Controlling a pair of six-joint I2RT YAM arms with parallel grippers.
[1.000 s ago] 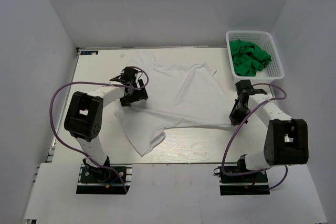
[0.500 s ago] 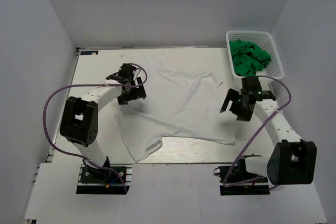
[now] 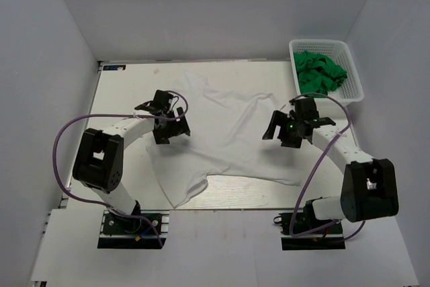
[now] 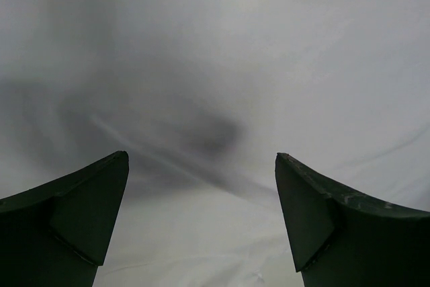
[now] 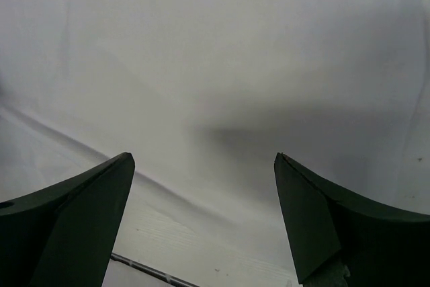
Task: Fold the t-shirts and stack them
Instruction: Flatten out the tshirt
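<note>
Your right end effector (image 3: 287,130) just drops the white shirt (image 3: 232,140), now spread wide like the left end effector (image 3: 166,124), so folding's probably next.

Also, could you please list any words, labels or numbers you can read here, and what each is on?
None can be read.
The plain white cloth t-shirt shows no print, nor do the bright green t-shirts or the white plastic lattice basket.
A small dark mark at the far left corner of the white table is too small to read.
</note>
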